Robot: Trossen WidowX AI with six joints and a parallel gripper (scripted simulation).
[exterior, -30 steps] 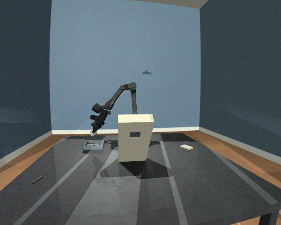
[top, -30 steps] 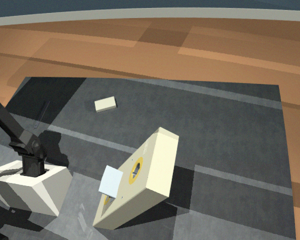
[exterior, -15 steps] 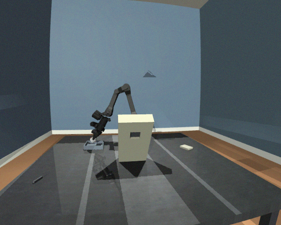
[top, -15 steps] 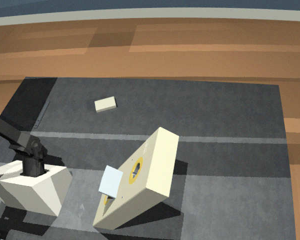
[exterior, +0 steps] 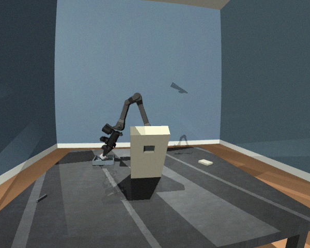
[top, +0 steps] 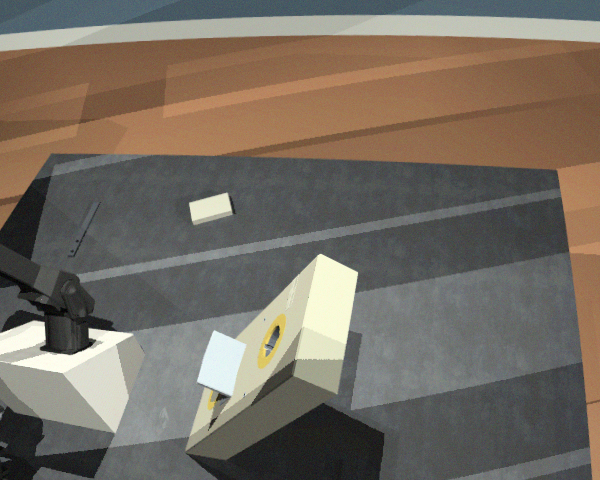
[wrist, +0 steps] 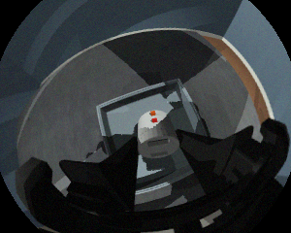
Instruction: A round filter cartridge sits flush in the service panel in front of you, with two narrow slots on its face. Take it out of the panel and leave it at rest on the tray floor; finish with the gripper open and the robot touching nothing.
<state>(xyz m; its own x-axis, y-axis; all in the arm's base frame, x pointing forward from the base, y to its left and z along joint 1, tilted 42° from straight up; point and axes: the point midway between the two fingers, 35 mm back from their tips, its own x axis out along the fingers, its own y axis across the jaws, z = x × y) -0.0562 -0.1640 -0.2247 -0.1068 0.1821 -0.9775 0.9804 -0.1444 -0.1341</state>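
Observation:
The filter cartridge [exterior: 103,157] [wrist: 156,132] is a pale cylinder with two red-orange marks on its side and a dark slot on the end facing the wrist camera. It is inside the blue-grey tray [exterior: 107,162] [wrist: 126,115], tilted; whether it touches the tray floor is not clear. My gripper [exterior: 104,154] [wrist: 156,137] is shut on the cartridge, with a dark finger against each side. The service panel [top: 327,304] [exterior: 148,166] stands on the table, its yellow-ringed round opening [top: 262,359] without the cartridge. The top view does not show the tray.
A pale blue plate [top: 221,364] juts from the panel front, partly hiding a second yellow ring. A cream block [top: 211,209] [exterior: 205,162] and a thin dark bar [top: 85,227] lie on the table. The white arm base [top: 88,379] stands left of the panel in the top view.

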